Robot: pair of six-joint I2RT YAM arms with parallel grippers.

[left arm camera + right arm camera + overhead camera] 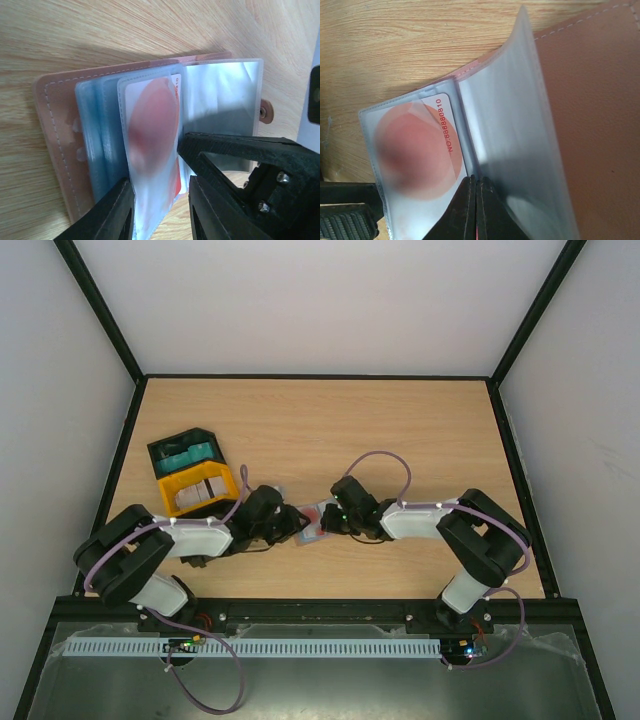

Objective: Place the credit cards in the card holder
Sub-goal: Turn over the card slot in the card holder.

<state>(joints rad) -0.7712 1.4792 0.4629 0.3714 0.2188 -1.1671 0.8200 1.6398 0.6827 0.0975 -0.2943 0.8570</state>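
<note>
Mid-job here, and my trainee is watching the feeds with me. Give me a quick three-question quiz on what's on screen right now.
1. Multiple choice. Where is the red-and-white card? A: held in mid-air. B: inside a clear sleeve of the open card holder. C: hidden under the card holder.
2. True or false: the right gripper has its fingers spread wide.
3. In the top view, which sits higher in the picture: the black tray or the yellow tray?
Key: 1 B; 2 false; 3 the black tray.
</note>
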